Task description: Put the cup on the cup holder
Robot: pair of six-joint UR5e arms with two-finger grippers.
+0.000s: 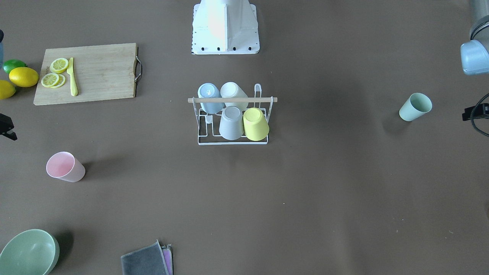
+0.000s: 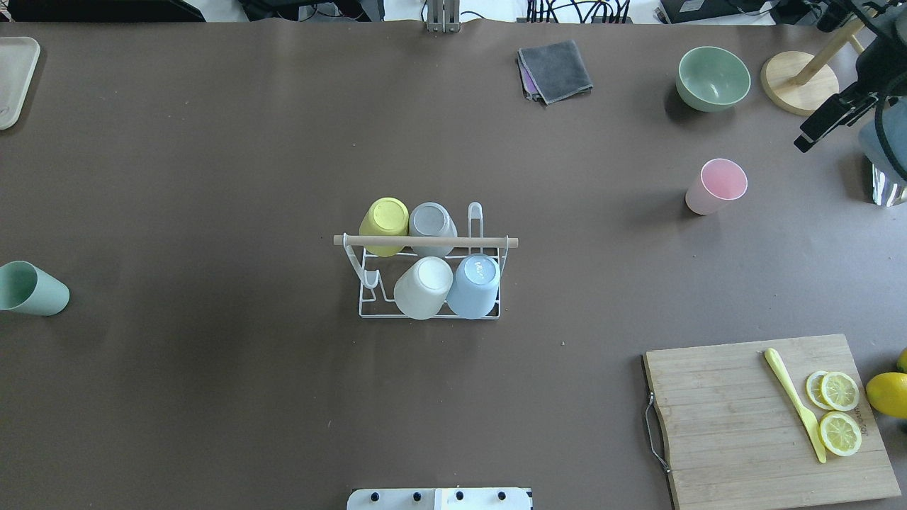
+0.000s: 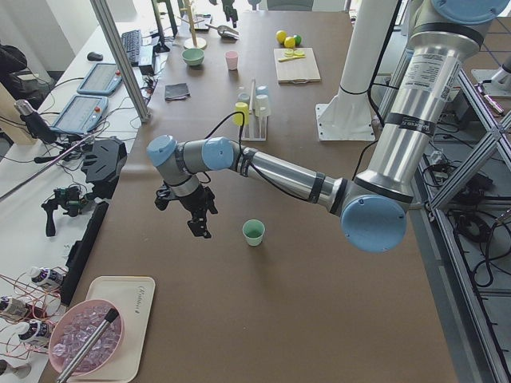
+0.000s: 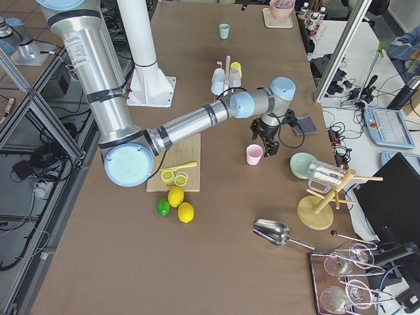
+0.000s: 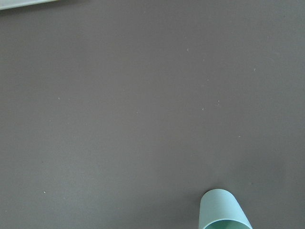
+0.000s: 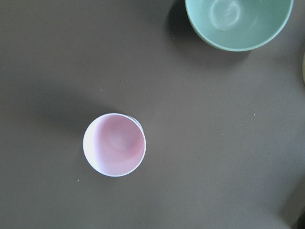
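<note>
The cup holder [image 2: 425, 241], a white wire rack with a wooden rod on top, stands mid-table and carries yellow, grey, white and blue cups upside down. One prong at each end is bare. A pink cup [image 2: 716, 186] stands upright on my right side, directly under the right wrist camera [image 6: 114, 144]. My right gripper [image 4: 266, 141] hovers above it. A mint green cup [image 2: 32, 289] stands upright far to my left. My left gripper [image 3: 196, 215] hangs beside it, toward the table's outer edge. Both grippers are open.
A cutting board [image 2: 744, 418] with lemon slices and a yellow knife lies near right, whole lemons beside it. A green bowl [image 2: 713, 78], a grey cloth [image 2: 556, 69] and a wooden stand [image 2: 801, 81] sit at the far edge. A tray [image 2: 14, 78] is far left.
</note>
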